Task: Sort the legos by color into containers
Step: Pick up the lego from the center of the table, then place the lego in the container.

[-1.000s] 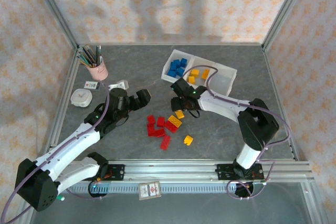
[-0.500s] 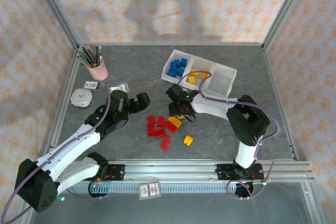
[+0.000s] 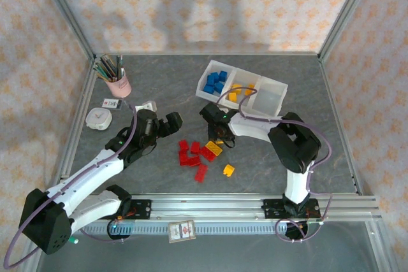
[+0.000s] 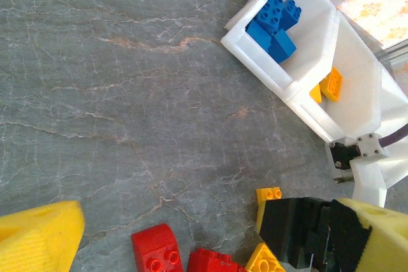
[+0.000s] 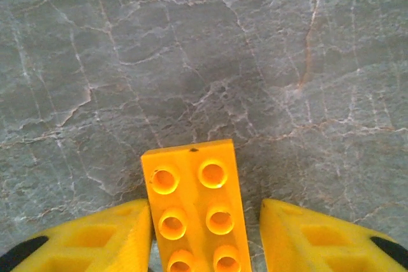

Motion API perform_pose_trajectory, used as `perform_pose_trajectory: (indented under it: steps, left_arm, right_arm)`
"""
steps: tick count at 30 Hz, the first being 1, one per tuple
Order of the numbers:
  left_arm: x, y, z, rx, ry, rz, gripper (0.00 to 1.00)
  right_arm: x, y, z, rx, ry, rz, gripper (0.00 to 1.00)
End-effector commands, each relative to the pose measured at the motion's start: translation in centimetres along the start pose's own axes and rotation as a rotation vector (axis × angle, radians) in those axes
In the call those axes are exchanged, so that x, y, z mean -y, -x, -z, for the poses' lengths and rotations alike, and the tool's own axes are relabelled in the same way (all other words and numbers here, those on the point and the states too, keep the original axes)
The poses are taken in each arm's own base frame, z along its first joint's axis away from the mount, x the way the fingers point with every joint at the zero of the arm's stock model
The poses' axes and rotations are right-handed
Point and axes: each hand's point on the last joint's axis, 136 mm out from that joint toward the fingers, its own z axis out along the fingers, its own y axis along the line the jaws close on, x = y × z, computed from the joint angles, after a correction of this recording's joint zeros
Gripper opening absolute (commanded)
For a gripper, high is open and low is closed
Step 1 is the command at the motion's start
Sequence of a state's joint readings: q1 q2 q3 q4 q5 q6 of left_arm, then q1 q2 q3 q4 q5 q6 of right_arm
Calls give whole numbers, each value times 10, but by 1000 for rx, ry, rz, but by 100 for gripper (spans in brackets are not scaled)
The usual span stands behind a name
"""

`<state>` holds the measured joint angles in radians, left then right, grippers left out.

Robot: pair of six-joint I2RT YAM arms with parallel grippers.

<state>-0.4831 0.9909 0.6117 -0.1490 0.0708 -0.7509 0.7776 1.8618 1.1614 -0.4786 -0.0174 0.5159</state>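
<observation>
A robot lab cell: aluminium frame (image 3: 64, 11), wallpapered walls (image 3: 204, 4), grey marbled tabletop (image 3: 166, 81).

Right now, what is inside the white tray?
Blue bricks in its left compartment, yellow-orange bricks in the middle, none visible in the right; a cable covers part of the middle.

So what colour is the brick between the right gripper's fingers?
Yellow-orange. The brick shows best in the right wrist view.
</observation>
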Motion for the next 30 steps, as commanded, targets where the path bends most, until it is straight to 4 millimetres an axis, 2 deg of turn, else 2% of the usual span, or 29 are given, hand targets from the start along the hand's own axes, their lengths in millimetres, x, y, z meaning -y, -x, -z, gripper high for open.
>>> perform_pose_trajectory:
  steps: [1,4,9,12,19,23,30]
  left_arm:
    - [1,7,0,24,-5,5,99]
    - [5,7,0,25,-26,3,99]
    - [10,7,-1,36,-66,1,99]
    - [10,3,-4,25,-76,-5,99]
    - [10,-8,-5,3,-120,3,99]
    - [16,-6,-4,1,-141,-1,99]
    - [28,2,-4,14,-174,-7,99]
  right_arm:
    - [18,4,-2,17,-74,-45,44]
    - [26,3,1,31,-101,-39,44]
    - [16,3,-3,43,-48,-45,42]
    - [10,10,2,83,-16,-51,38]
    - [12,21,15,152,0,-50,34]
    - [8,37,33,206,30,-52,33]
    - [21,92,64,320,8,-75,33]
